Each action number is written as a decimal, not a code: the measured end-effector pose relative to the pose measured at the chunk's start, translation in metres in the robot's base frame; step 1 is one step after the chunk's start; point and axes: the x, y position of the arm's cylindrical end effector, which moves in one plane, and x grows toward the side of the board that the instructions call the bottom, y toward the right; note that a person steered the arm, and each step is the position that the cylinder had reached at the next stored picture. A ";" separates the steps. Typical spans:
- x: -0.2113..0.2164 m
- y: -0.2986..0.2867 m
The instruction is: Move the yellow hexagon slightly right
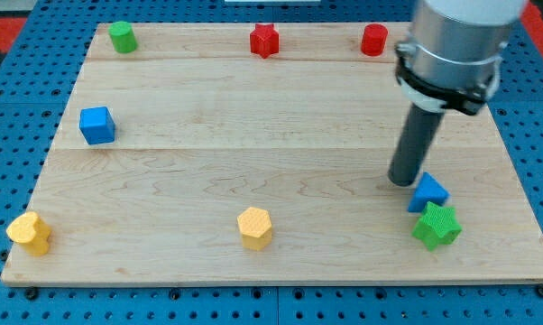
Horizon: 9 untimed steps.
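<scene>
The yellow hexagon (254, 227) sits near the bottom edge of the wooden board (253, 135), about at its middle. My tip (402, 181) rests on the board far to the right of the hexagon, just left of and touching or almost touching a blue triangular block (428, 191). A green star block (437, 226) lies right below the blue one.
A yellow block (29, 232) sits at the bottom left corner, a blue cube (96, 125) at the left. Along the top edge stand a green block (122, 37), a red star (264, 41) and a red block (373, 40). A blue pegboard surrounds the board.
</scene>
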 end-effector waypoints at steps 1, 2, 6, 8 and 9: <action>-0.005 -0.001; -0.045 -0.065; 0.093 -0.197; 0.096 -0.162; 0.083 -0.203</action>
